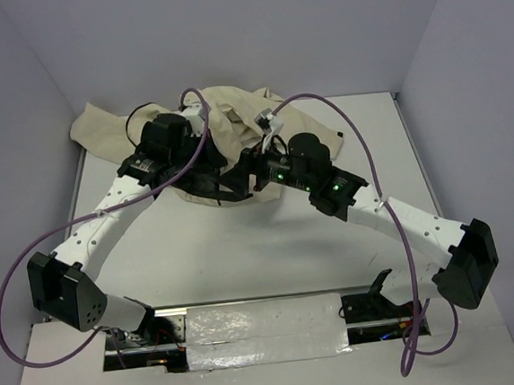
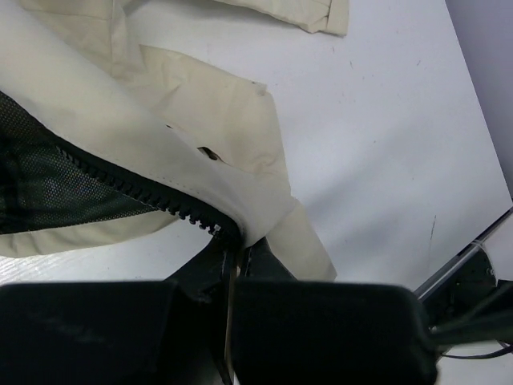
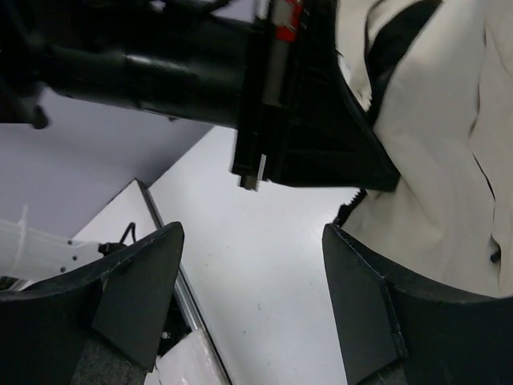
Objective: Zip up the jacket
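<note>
- The table (image 1: 270, 236) is white, with grey panels along its far edge and both sides.
- The jacket (image 1: 232, 118) is cream. It lies crumpled at the far middle of the table, with part of it spread toward the far left.
- The right gripper (image 3: 250, 277) has its jaws wide apart with nothing between them. It hangs over bare table just beside the jacket's edge.
- The left gripper (image 2: 235, 250) has its jaws pressed together, pinching the bottom corner of the jacket's front edge.
- The black mesh lining (image 2: 48, 184) shows where the front lies open.
- The zipper (image 2: 136, 191) has dark teeth that run along the cream edge down to the pinched corner.
</note>
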Robot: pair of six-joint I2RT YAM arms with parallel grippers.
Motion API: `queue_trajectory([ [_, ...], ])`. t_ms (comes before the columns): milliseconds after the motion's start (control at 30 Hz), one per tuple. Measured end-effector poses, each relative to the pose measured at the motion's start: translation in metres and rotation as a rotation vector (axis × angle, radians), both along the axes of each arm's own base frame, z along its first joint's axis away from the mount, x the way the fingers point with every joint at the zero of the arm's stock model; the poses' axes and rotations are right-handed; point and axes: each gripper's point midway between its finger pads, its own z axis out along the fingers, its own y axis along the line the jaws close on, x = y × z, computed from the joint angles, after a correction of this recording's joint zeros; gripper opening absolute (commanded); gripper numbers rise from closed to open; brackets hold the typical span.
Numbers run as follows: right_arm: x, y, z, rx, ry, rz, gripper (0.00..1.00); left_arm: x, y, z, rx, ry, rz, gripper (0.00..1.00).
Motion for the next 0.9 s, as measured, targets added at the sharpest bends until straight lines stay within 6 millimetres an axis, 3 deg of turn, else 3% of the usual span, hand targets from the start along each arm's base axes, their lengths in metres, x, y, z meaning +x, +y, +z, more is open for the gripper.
queue_trajectory([
  [200, 0.014, -0.001, -0.037, -0.075, 0.079, -0.068, 0.75, 0.0, -0.002, 0.0, -0.034, 0.033, 0.047, 0.0],
  [367, 0.024, 0.009, -0.072, -0.144, 0.131, -0.065, 0.65, -0.001, -0.003, 0.0, -0.049, 0.048, 0.063, 0.0],
  [567, 0.037, 0.019, -0.105, -0.223, 0.17, -0.068, 0.64, -0.002, -0.002, 0.0, -0.046, 0.051, 0.061, 0.0],
  [700, 0.042, 0.016, -0.106, -0.252, 0.163, -0.09, 0.65, -0.005, 0.001, -0.004, -0.038, 0.054, 0.065, 0.0],
  [900, 0.043, 0.003, -0.077, -0.221, 0.103, -0.146, 0.7, -0.01, 0.005, -0.016, -0.015, 0.079, 0.073, 0.0],
])
